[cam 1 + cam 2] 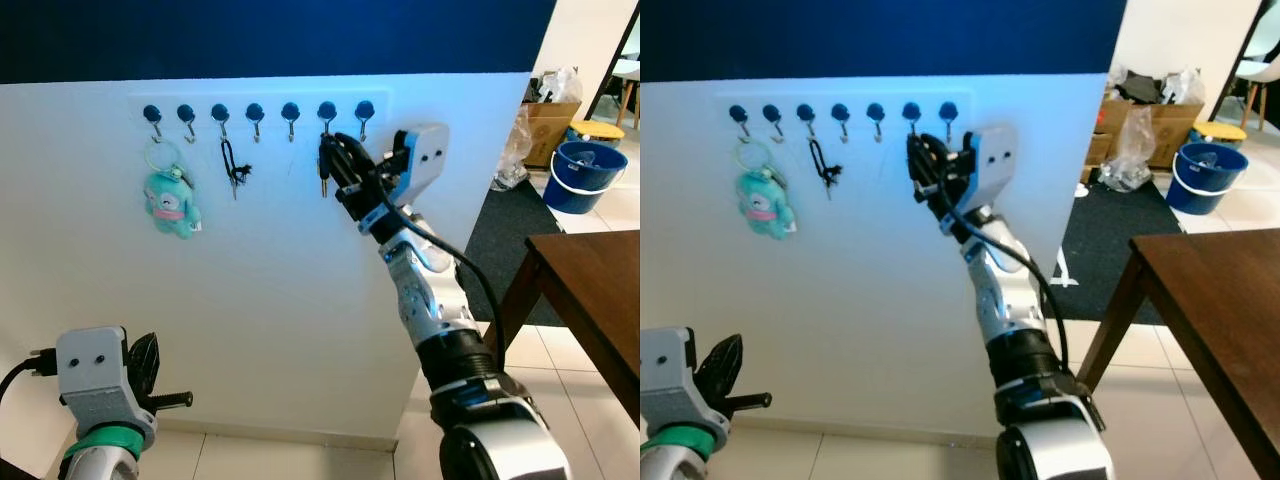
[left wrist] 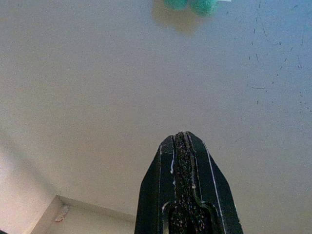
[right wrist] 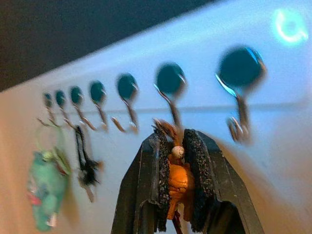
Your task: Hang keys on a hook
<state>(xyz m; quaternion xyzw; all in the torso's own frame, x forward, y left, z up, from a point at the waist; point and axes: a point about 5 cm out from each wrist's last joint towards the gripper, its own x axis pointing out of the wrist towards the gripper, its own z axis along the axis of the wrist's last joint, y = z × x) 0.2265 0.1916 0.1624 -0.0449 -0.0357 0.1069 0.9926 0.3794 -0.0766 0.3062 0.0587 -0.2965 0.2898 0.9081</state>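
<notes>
A white wall (image 1: 300, 300) with a dark blue band (image 1: 270, 35) above fills the left. Right: a brown table (image 1: 590, 290) near, a dark mat (image 1: 520, 240), pale tiled floor (image 1: 300, 460), far boxes (image 1: 550, 125) and a blue bucket (image 1: 585, 175).

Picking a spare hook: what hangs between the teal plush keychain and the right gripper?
A black key strap hangs on the third hook, with two bare hooks beyond, in the left eye view.

No readable text or labels anywhere (numbers included).
</notes>
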